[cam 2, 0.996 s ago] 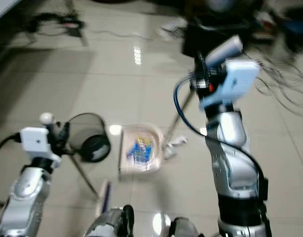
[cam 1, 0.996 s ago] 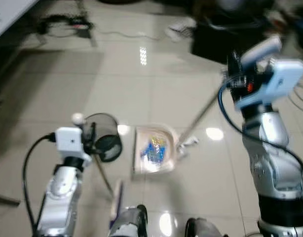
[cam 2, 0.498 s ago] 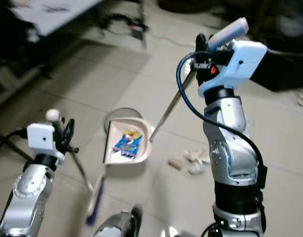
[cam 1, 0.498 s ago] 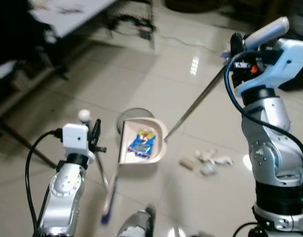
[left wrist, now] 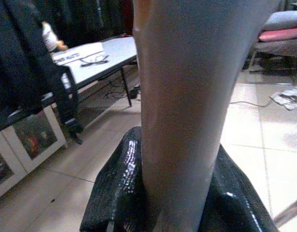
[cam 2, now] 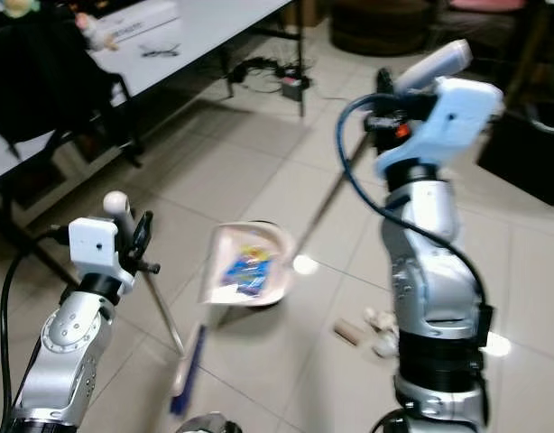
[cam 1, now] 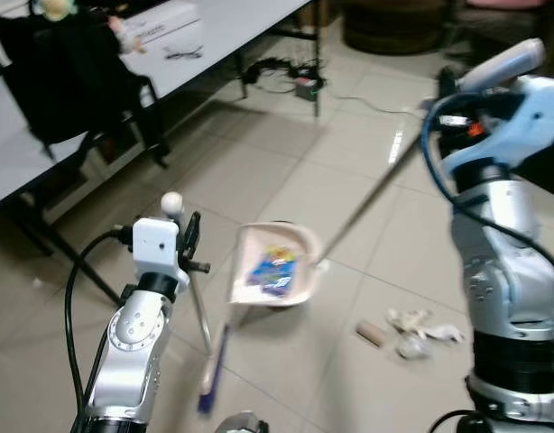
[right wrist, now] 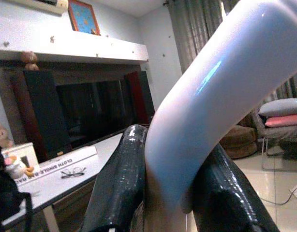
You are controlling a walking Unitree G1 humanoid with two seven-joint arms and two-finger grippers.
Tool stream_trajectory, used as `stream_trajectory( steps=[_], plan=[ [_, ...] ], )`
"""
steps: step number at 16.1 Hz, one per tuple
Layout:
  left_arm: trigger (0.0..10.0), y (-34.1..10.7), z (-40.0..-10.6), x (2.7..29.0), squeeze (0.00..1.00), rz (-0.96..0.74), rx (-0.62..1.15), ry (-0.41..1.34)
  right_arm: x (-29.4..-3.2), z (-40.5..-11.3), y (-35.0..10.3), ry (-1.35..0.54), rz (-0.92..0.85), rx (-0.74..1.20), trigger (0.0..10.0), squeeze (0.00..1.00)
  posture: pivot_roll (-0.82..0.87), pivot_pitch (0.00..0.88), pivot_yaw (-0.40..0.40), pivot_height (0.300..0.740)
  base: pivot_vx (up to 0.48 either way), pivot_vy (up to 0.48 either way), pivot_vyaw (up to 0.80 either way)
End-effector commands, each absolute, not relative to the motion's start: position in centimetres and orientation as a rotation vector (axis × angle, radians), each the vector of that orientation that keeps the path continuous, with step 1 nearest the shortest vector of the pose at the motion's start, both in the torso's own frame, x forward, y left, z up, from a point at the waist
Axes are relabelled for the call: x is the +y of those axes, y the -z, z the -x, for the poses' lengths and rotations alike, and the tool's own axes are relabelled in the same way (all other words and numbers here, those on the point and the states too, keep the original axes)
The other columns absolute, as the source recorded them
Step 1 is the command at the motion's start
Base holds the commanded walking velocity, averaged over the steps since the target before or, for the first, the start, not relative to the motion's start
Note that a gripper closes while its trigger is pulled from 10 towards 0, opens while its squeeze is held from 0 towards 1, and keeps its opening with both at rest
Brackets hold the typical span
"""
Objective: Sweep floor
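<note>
My left arm is bent up in front of me, its gripper (cam 1: 189, 245) clamped on the thin broom handle (cam 1: 201, 316), which slants down to the blue brush end (cam 1: 210, 383) near my feet; in the wrist view the black fingers (left wrist: 119, 193) press tight against the smooth grey shaft. My right arm is raised high, elbow low and wrist up, with the gripper (cam 2: 385, 95) closed around the dustpan's long pole (cam 1: 372, 203); the wrist view shows both glossy fingers (right wrist: 120, 186) squeezing its white curved grip. The pole runs diagonally down to the dustpan (cam 1: 272, 271), a pale, rounded plastic scoop held off the floor (cam 1: 259, 171), carrying a blue and yellow wrapper (cam 1: 272, 271). On the floor to the right of the dustpan lie crumpled white scraps (cam 1: 421, 327) and a small brown roll (cam 1: 371, 334), well apart from the brush. The floor is glossy beige tile with grout lines. A long white table (cam 1: 223, 32) stands along the left, dark bags (cam 1: 69, 77) hanging at its edge and cables (cam 1: 286, 70) beneath its far end.
</note>
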State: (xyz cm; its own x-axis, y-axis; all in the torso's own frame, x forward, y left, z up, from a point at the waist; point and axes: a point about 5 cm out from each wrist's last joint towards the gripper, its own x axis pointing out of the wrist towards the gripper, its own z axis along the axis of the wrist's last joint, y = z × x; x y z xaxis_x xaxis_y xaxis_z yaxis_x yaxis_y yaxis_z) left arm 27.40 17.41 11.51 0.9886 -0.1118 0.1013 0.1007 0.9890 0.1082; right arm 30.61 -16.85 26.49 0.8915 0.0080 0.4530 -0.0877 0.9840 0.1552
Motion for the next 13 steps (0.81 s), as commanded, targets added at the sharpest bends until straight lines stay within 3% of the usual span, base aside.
stream_trajectory(
  steps=[1,13],
  plan=[
    [10.0,-12.2,-27.5,18.0,0.0,-0.131,-0.128,0.089,-16.0,-30.2,-27.4,-0.081,-0.198,-0.519,10.0,0.0,0.0,0.046,0.083,0.74,0.356,0.0,0.0],
    [10.0,-11.9,-26.8,19.5,0.0,-0.154,-0.124,0.002,-16.0,-31.0,-27.1,-0.085,-0.221,-0.492,10.0,0.0,0.01,0.043,0.008,0.74,0.359,0.0,0.0]
  ],
)
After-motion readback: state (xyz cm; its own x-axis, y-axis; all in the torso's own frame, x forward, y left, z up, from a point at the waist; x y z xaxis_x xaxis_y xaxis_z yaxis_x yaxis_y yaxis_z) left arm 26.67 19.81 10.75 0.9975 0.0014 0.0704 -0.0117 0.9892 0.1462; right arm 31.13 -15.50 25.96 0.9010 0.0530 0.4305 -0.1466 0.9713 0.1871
